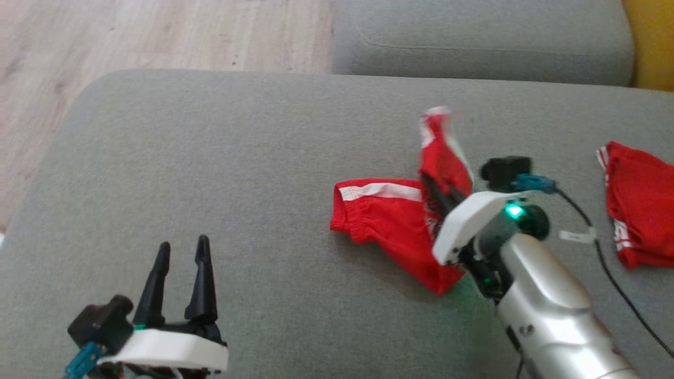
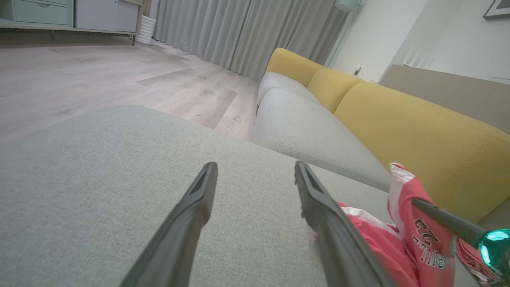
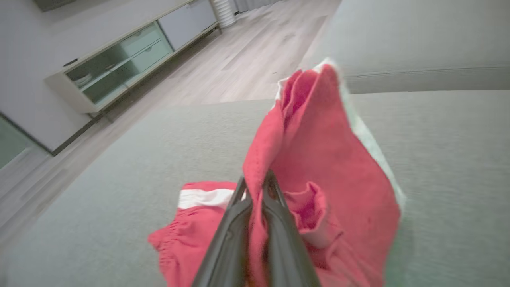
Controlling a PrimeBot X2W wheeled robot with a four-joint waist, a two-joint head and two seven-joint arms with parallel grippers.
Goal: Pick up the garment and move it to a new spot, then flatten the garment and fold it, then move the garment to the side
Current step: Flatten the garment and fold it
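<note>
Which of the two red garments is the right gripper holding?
The red garment at mid-cushion, part lifted in the shut right gripper; the other red garment lies untouched at the far right.

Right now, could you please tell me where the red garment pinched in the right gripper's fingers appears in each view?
Head view: red garment right of centre, one end lifted.
Left wrist view: red garment in the lower right corner.
Right wrist view: red garment at centre, clamped in the right gripper.
Shared landmark: the grey cushion beneath it.
</note>
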